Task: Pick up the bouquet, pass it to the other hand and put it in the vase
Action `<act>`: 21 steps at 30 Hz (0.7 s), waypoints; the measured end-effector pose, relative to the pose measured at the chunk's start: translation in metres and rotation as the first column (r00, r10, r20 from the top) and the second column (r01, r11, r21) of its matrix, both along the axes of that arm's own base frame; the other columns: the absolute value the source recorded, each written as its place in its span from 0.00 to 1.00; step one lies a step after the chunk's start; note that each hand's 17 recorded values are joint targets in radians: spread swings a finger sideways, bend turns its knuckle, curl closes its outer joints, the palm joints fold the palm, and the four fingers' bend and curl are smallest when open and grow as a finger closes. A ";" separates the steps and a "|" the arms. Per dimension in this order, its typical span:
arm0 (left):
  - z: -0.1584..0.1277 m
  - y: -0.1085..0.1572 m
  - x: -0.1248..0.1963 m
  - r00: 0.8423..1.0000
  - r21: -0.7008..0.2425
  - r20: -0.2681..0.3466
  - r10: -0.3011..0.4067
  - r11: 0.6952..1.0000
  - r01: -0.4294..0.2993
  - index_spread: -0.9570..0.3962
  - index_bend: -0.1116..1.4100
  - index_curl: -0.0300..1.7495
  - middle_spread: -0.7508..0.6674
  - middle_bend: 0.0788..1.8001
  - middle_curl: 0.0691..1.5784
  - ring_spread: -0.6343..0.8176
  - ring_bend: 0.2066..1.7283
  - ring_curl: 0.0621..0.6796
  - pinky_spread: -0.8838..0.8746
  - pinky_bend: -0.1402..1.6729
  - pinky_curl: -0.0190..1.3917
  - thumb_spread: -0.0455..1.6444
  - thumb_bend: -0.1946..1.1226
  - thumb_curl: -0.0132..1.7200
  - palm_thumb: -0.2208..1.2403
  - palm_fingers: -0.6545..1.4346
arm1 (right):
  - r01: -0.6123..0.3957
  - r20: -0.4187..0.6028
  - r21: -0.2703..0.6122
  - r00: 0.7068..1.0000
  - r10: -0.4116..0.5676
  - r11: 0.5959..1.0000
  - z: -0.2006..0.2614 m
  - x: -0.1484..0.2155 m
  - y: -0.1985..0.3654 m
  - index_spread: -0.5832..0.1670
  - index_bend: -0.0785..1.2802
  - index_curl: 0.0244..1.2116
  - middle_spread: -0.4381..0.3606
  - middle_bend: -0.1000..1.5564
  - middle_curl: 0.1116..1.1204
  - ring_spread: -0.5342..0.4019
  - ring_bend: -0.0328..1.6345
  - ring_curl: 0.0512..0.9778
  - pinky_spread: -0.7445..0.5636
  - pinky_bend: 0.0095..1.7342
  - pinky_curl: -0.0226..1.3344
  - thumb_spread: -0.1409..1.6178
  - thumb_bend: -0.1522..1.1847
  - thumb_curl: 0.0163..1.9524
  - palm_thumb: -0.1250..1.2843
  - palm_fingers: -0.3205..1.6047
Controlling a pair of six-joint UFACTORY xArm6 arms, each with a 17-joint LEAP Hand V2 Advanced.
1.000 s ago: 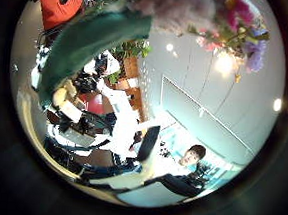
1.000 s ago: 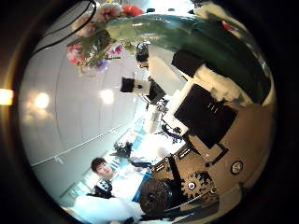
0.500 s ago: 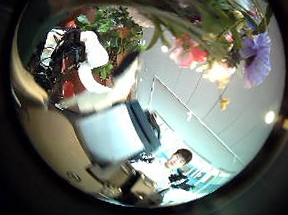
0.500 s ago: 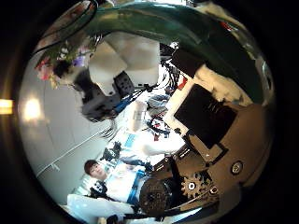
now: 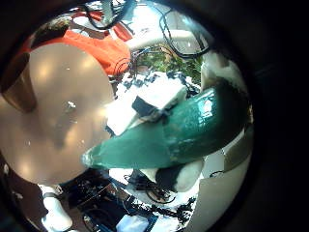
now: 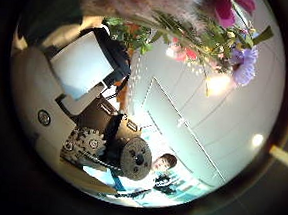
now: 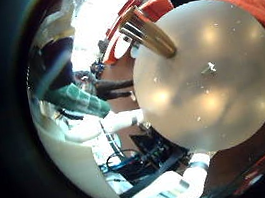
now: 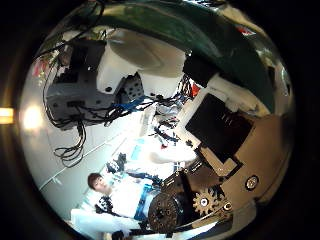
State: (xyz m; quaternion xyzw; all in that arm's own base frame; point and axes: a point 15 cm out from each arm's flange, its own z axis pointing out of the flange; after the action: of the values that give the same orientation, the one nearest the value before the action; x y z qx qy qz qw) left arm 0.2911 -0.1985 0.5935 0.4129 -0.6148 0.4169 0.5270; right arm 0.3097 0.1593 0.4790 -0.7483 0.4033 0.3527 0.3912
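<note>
My right hand (image 5: 145, 101) is shut on the cone's narrow part, with fingers on both sides of it. In the right thumb side palm view the wrap (image 8: 200, 25) runs close across the palm, and my left hand (image 8: 105, 80) is near its flower end. The flowers (image 6: 219, 43) show in the left thumb side palm view, with the left thumb below them. My left hand's fingers (image 5: 232, 82) look straight beside the wrap's wide end. The vase (image 7: 147, 31) stands on the table.
The round table (image 7: 221, 85) lies well below both hands in the right little finger side palm view. Seats (image 7: 163, 3) stand round its far edge, beyond the vase.
The two hands have come close together: the left now looms large in the right's thumb side view. The wrap has stayed in place against the right palm. The left hand now hides the flowers from the right palm.
</note>
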 end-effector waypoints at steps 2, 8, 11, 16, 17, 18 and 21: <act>0.005 0.001 0.001 1.000 -0.017 0.019 0.004 1.000 -0.004 0.35 0.47 0.19 0.15 0.49 0.60 0.14 0.79 0.73 0.18 0.78 0.46 0.57 0.21 0.33 0.86 0.87 | 0.006 -0.009 0.000 1.000 -0.006 1.000 -0.002 0.002 -0.001 0.45 0.87 0.83 0.38 0.89 0.68 0.35 0.87 0.76 0.41 0.68 0.78 0.61 0.09 0.54 0.80 0.73; 0.018 0.001 0.000 0.995 -0.046 0.093 0.044 0.998 -0.039 0.27 0.59 0.24 0.13 0.52 0.64 0.15 0.81 0.77 0.19 0.81 0.48 0.60 0.21 0.37 0.88 0.84 | 0.011 -0.036 -0.001 0.999 -0.011 1.000 -0.008 0.006 -0.003 0.41 0.75 0.77 0.38 0.82 0.63 0.35 0.81 0.69 0.35 0.63 0.70 0.61 0.09 0.48 0.75 0.71; 0.026 0.005 0.001 0.988 -0.048 0.134 0.076 0.996 -0.070 0.24 0.61 0.27 0.12 0.54 0.65 0.15 0.82 0.79 0.20 0.81 0.49 0.61 0.21 0.39 0.89 0.84 | 0.016 -0.041 0.000 0.999 -0.016 1.000 -0.009 0.007 -0.004 0.37 0.63 0.74 0.36 0.73 0.59 0.34 0.78 0.65 0.30 0.63 0.66 0.61 0.08 0.45 0.71 0.63; 0.044 0.012 0.002 0.970 -0.052 0.206 0.131 0.991 -0.122 0.20 0.63 0.32 0.12 0.57 0.67 0.16 0.84 0.80 0.20 0.82 0.50 0.63 0.21 0.42 0.89 0.83 | 0.022 -0.101 0.012 0.995 -0.020 1.000 -0.027 0.002 -0.003 0.32 0.36 0.65 0.35 0.62 0.54 0.32 0.73 0.60 0.24 0.65 0.62 0.62 0.09 0.41 0.67 0.38; 0.048 0.015 0.002 0.964 -0.051 0.222 0.144 0.989 -0.136 0.20 0.63 0.33 0.12 0.57 0.67 0.16 0.84 0.81 0.20 0.82 0.50 0.63 0.21 0.42 0.89 0.82 | 0.022 -0.121 0.016 0.992 -0.020 1.000 -0.033 0.000 -0.003 0.31 0.34 0.64 0.36 0.60 0.52 0.32 0.73 0.60 0.25 0.65 0.62 0.62 0.09 0.40 0.67 0.37; 0.053 0.017 0.001 0.958 -0.050 0.240 0.160 0.987 -0.152 0.19 0.63 0.34 0.12 0.57 0.67 0.16 0.84 0.81 0.20 0.83 0.51 0.64 0.21 0.43 0.89 0.82 | 0.023 -0.140 0.020 0.990 -0.020 1.000 -0.038 -0.002 -0.002 0.30 0.32 0.61 0.36 0.57 0.51 0.33 0.71 0.58 0.27 0.63 0.61 0.62 0.09 0.40 0.67 0.33; 0.065 0.023 0.003 0.937 -0.048 0.286 0.200 0.980 -0.195 0.18 0.62 0.37 0.12 0.58 0.67 0.16 0.85 0.81 0.21 0.83 0.51 0.64 0.20 0.44 0.89 0.82 | 0.026 -0.158 0.022 0.987 -0.022 0.999 -0.043 -0.002 -0.002 0.30 0.30 0.56 0.41 0.50 0.46 0.39 0.66 0.53 0.37 0.57 0.59 0.62 0.09 0.38 0.67 0.23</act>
State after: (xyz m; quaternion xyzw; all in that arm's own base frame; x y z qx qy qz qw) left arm 0.2942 -0.1752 0.6581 0.4021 -0.6369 0.5294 0.3906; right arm 0.3082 0.1570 0.4357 -0.7084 0.4377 0.4107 0.3714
